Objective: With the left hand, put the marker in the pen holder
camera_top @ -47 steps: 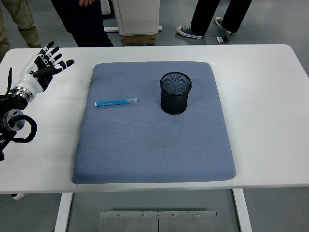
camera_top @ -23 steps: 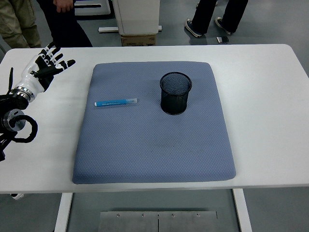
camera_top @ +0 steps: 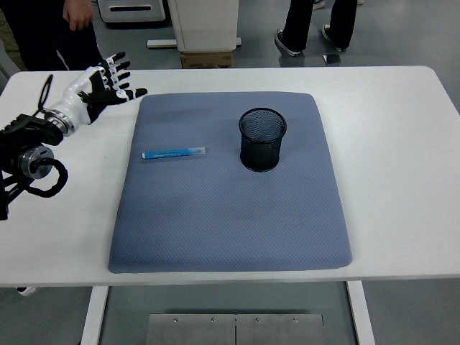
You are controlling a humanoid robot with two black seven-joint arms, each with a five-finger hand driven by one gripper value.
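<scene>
One high head view (only one) overlooking the table [camera_top: 402, 108].

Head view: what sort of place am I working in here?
Likely a robotics lab or test floor. A bare white table carries only a grey mat, a marker and a pen holder, while people stand on a smooth grey floor beyond.

1 marker [camera_top: 173, 152], 1 pen holder [camera_top: 262, 139] (mesh), 1 mat [camera_top: 230, 230].

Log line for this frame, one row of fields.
left hand: open, over table's far-left, holds nothing | marker: lying on grey mat | pen holder: upright, empty | right hand: unseen
</scene>
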